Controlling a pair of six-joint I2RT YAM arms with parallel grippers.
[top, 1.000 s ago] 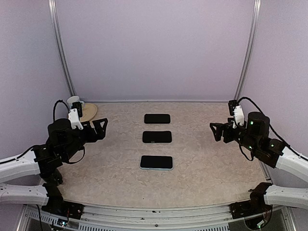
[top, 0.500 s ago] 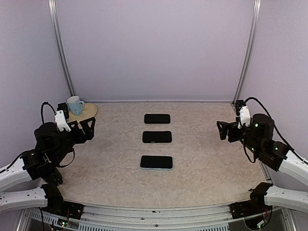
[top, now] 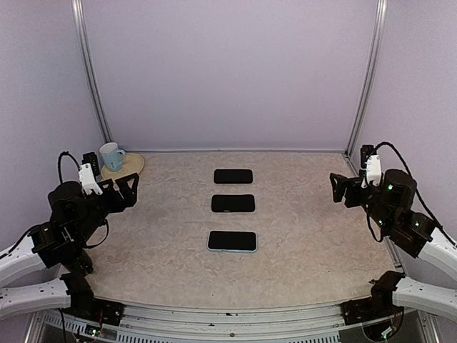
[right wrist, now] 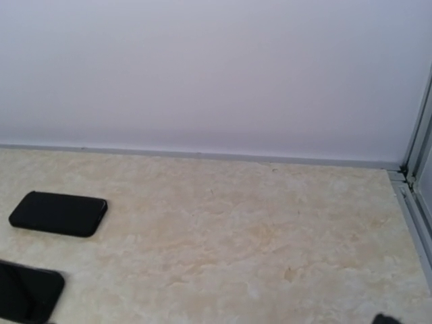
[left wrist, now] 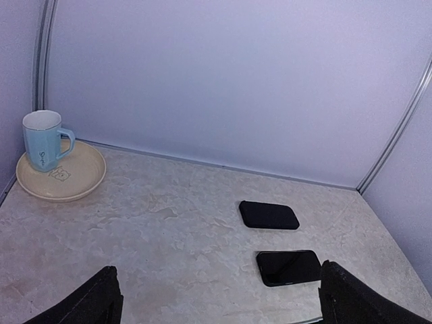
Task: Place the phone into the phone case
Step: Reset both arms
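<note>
Three dark slabs lie in a row down the middle of the table. The far one (top: 233, 176) is matte black and also shows in the left wrist view (left wrist: 268, 215) and the right wrist view (right wrist: 59, 213). The middle one (top: 233, 203) is a phone with a glossy screen (left wrist: 289, 267). The near one (top: 232, 241) has a light blue rim. My left gripper (top: 132, 189) is open and empty at the table's left side, its fingers (left wrist: 94, 300) wide apart. My right gripper (top: 340, 189) is open and empty at the right side; only one fingertip (right wrist: 386, 318) shows.
A light blue mug (top: 110, 155) stands on a tan plate (top: 133, 168) in the back left corner, just behind my left gripper. They also show in the left wrist view, the mug (left wrist: 42, 140) on the plate (left wrist: 75, 179). Walls and metal posts close the table's back and sides.
Both arms have drawn back outward, the left one to the left and the right one to the right. The mug, partly hidden behind the left arm at first, now shows in full. The three slabs have not moved.
</note>
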